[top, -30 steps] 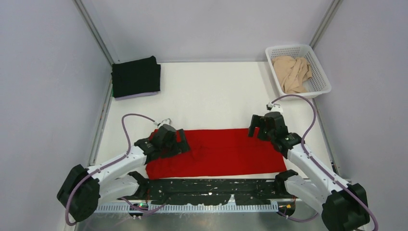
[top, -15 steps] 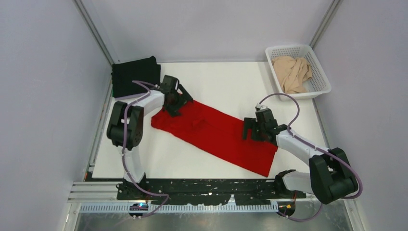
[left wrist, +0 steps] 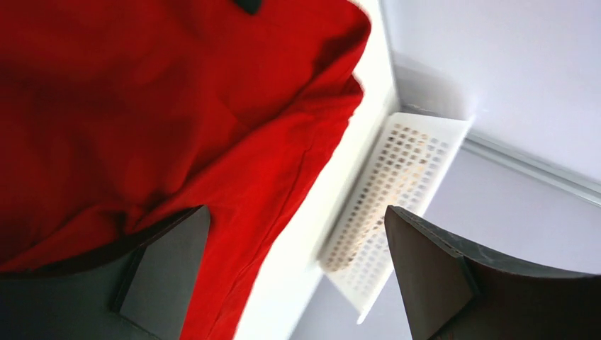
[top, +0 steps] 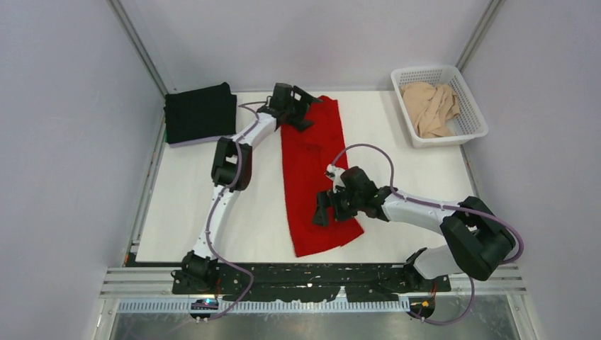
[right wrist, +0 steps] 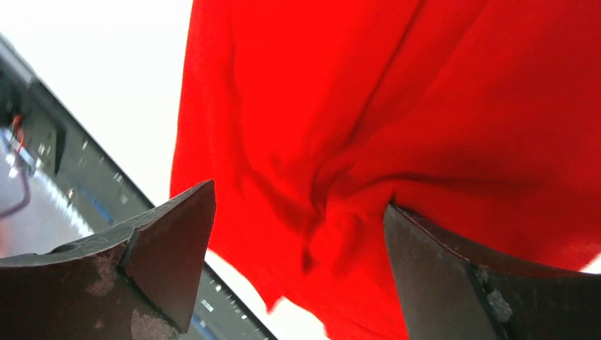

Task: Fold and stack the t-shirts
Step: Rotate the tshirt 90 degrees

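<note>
Numbering four t-shirts, one basket.

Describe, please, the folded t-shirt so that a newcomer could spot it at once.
Look to the far left corner of the white table. There lies the black t-shirt, folded into a neat rectangle over a pale lavender layer. Unlike the long red t-shirt mid-table and the crumpled beige t-shirt in the basket, it is dark and compact.

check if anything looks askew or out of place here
The red t-shirt lies as a long slanted strip, its near end puckered under the right gripper. The beige t-shirt sits crumpled in the basket.
</note>
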`<state>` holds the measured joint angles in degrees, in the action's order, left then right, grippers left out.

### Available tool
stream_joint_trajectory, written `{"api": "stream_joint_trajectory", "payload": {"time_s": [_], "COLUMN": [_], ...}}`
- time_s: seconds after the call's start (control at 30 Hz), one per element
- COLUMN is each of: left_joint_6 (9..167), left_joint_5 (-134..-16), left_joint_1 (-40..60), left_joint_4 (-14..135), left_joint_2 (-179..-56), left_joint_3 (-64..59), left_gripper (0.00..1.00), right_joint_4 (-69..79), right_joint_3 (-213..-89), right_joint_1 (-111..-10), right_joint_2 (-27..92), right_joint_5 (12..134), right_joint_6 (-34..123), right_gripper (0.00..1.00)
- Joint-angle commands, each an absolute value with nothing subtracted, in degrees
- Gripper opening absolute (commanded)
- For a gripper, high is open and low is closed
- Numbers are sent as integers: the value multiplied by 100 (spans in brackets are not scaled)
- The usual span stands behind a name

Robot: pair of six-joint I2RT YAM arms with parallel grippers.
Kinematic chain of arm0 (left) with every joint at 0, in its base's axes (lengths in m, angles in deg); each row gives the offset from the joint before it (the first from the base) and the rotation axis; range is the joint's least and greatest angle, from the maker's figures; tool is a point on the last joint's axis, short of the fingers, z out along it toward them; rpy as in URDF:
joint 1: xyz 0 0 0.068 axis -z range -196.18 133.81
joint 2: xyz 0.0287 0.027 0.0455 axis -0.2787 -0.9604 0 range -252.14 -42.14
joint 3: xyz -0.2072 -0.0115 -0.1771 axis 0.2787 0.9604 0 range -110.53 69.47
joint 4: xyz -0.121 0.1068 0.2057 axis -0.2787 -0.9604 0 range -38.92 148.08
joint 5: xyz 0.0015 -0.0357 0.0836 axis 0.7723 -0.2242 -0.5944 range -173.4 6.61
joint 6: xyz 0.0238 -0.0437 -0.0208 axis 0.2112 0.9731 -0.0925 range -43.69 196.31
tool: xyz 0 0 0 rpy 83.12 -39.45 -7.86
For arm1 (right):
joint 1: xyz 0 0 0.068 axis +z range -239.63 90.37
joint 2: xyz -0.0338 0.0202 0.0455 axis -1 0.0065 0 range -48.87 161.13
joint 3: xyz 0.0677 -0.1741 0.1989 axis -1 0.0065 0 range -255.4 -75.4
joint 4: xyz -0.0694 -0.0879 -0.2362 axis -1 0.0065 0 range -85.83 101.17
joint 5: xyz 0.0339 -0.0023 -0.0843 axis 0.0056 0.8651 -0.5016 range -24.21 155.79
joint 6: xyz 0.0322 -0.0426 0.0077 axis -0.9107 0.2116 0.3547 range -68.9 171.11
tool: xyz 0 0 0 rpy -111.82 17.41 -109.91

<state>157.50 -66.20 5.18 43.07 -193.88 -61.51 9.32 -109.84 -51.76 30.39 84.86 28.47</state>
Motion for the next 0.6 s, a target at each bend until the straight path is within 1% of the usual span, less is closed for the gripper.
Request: {"api": "stream_joint_trajectory", "payload": {"time_s": [0.0, 0.13, 0.33, 0.47, 0.57], "left_joint_6": [16766, 16756, 16168, 15435, 14829], "left_joint_5": [-6938, -7392, -7599, -7838, -8088], "left_joint_1": [836, 871, 755, 623, 581], "left_joint_4": [5051, 5103, 4789, 4328, 4198], "left_joint_2": [-20116, -20041, -19708, -19039, -18338], "left_joint_3": [-6707, -6663, -6587, -6427, -6125], "left_gripper": [100, 100, 100, 100, 100], "right_joint_4": [1278, 1553, 1607, 1618, 1691], "right_joint_3": [-11199, -11294, -11223, -11074, -10826], "right_joint_1": [-4711, -4552, -4498, -4498, -4517], "right_joint_2": [3256, 2977, 2174, 1277, 735], "right_joint_5": [9145, 9088, 8788, 8038, 6882], "right_joint_6": [2830, 2992, 3019, 2822, 2390], "right_gripper": [95, 95, 95, 95, 95]}}
